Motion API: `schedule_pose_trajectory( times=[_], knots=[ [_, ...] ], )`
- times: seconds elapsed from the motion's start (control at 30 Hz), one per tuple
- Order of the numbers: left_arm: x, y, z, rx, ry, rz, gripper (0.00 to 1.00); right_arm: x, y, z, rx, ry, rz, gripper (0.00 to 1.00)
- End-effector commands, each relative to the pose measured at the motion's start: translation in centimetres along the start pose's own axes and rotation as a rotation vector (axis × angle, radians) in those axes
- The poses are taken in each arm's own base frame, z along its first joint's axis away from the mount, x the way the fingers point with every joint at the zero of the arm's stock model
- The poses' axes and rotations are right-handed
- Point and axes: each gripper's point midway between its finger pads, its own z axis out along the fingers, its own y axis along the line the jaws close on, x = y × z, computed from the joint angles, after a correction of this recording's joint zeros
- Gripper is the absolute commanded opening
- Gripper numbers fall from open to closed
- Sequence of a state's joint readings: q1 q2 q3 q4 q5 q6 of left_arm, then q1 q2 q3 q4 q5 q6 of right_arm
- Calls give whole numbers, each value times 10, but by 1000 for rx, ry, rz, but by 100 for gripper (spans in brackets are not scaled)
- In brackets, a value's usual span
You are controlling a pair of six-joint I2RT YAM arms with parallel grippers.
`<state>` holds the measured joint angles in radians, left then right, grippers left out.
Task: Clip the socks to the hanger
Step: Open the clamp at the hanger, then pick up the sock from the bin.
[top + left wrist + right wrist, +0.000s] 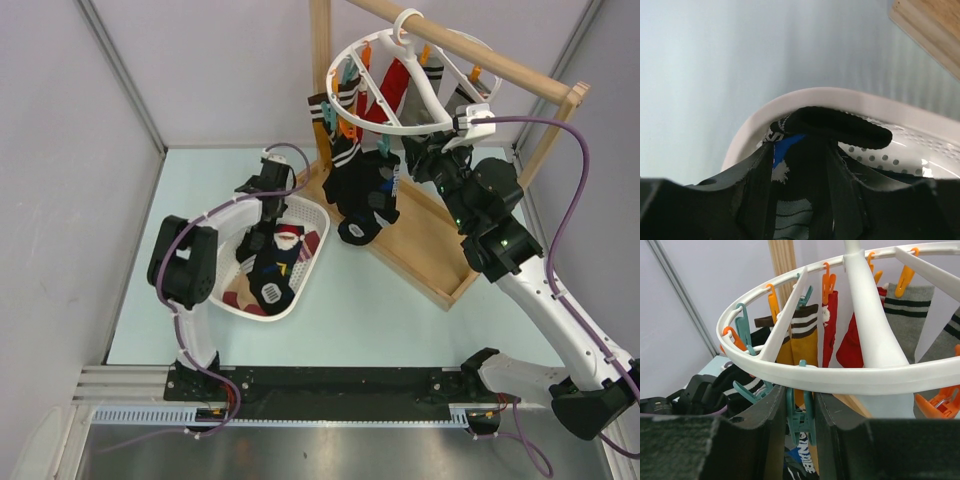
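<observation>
On the left of the counter, my left gripper is down inside the white basket, among loose socks. From overhead I can't make out what the fingers are doing. The left wrist camera settles it: they are closing on either side of a black sock with a blue patch. Its folded end lies against the basket's rim, with pale counter beyond.

At the far right, the hanger hangs by its hook from the wooden rail, with more socks clipped under its near-left side. My right gripper is raised to the ring's right edge, and the overhead view tells me no more than that. The right wrist camera shows the fingers pinched on a teal clip just under the ring. Behind it, brown-striped, red and grey socks dangle from orange and teal clips.
</observation>
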<state>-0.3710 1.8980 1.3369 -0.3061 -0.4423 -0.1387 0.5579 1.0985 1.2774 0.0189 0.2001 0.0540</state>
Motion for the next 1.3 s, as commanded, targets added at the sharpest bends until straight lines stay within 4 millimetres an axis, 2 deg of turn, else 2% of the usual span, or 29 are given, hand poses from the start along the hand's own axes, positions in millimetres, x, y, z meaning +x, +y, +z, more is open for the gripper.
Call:
schedule_pose_trajectory(
  times=[0.0,0.13,0.23,0.3,0.4,0.47,0.53,0.63,0.73,0.8,0.87,0.9,0.97,1.03,1.07,1.1,1.13,1.2,1.23,1.27],
  knots=[
    [-7,1,17,-50,3,21,50,-18,-2,1,7,-45,32,0],
    [6,-7,28,-36,73,51,46,-18,-4,1,11,-41,30,0],
    [15,-14,31,0,116,67,35,-17,-3,1,9,-40,35,0],
    [23,-18,31,17,144,74,33,-18,-3,0,4,-41,36,0],
    [37,-23,30,54,190,79,24,-19,-3,-1,7,-44,36,0],
    [44,-26,28,77,206,80,16,-20,-4,-2,8,-46,35,0],
    [43,-27,25,88,198,71,3,-21,-5,-3,11,-46,36,0],
    [35,-24,18,89,173,66,0,-22,-5,-4,11,-48,36,0],
    [9,-15,0,86,97,49,0,-23,-6,-5,14,-50,35,0],
    [-12,-5,-20,78,30,29,0,-24,-6,-5,17,-52,35,0],
    [-23,2,-34,73,-15,17,0,-25,-7,-6,16,-55,37,0],
    [-38,8,-51,76,-69,-1,0,-25,-6,-6,16,-55,40,0],
    [-47,15,-66,78,-115,-17,0,-25,-6,-6,13,-56,40,0],
    [-65,22,-92,102,-191,-43,0,-26,-6,-6,13,-59,42,0],
    [-64,23,-97,110,-203,-45,0,-26,-6,-6,11,-59,42,0],
    [-74,27,-115,140,-253,-58,0,-26,-6,-6,12,-60,42,0],
    [-80,28,-124,153,-287,-66,0,-27,-5,-6,9,-62,42,0],
    [-80,30,-136,178,-324,-59,0,-27,-6,-6,12,-62,42,0],
    [-89,33,-154,208,-381,-70,0,-28,-6,-7,10,-65,42,0],
    [-86,33,-159,223,-394,-57,0,-29,-6,-7,10,-66,43,0]
  ],
)
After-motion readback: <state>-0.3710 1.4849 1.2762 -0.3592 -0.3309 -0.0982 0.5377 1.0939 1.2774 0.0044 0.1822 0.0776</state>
